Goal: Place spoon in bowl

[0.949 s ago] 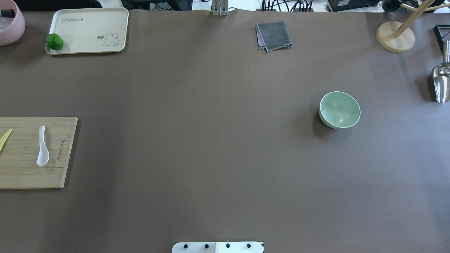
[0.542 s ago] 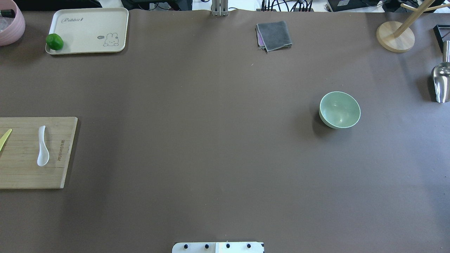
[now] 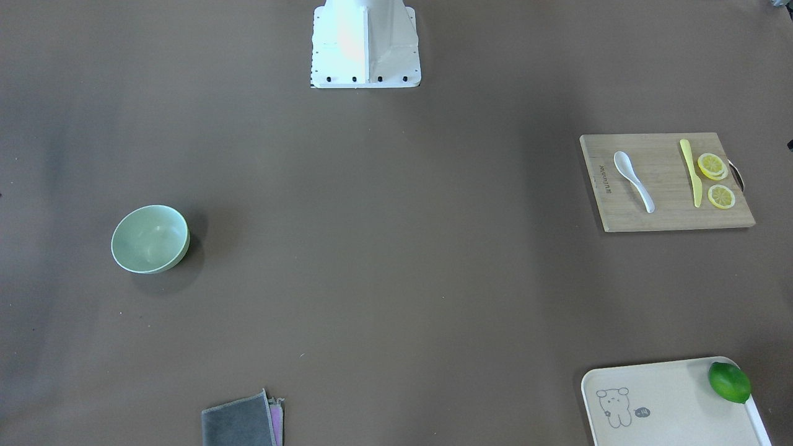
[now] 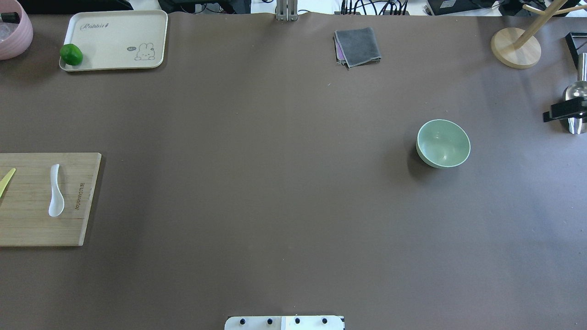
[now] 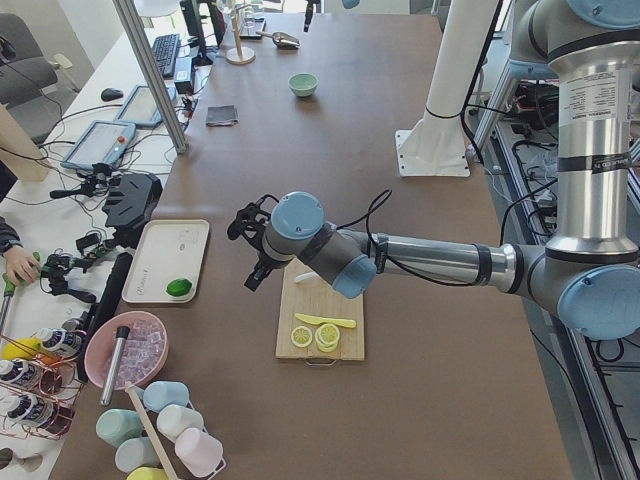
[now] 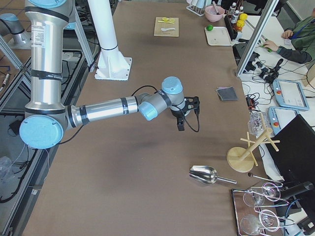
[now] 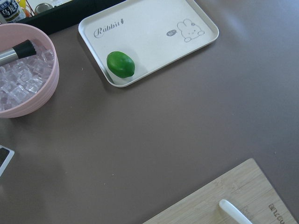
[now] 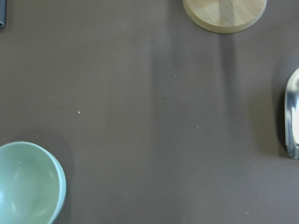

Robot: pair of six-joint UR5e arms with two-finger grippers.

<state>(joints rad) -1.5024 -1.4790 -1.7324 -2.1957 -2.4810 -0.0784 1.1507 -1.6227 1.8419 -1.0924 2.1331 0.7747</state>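
Observation:
The white spoon (image 4: 56, 192) lies on a bamboo cutting board (image 4: 27, 224) at the table's left edge; it also shows in the front view (image 3: 633, 179), and its handle tip shows in the left wrist view (image 7: 236, 213). The mint-green bowl (image 4: 443, 143) stands empty on the right half of the table, also in the front view (image 3: 150, 239) and the right wrist view (image 8: 28, 184). My left gripper (image 5: 252, 262) hovers above the table beside the board, and it is open. My right gripper (image 6: 180, 123) hangs above the table to the right of the bowl; only a black part (image 4: 565, 110) shows overhead.
A yellow knife (image 3: 689, 170) and lemon slices (image 3: 712, 166) lie on the board. A cream tray (image 4: 114, 39) holds a lime (image 4: 71, 54). A pink bowl of ice (image 7: 23, 79), a grey cloth (image 4: 357, 46), a wooden stand (image 4: 515, 47) and a metal scoop (image 4: 575, 91) line the table's edges.
A black part of my right gripper has come into the overhead view at the right edge, over the metal scoop. Spoon and bowl have not moved.

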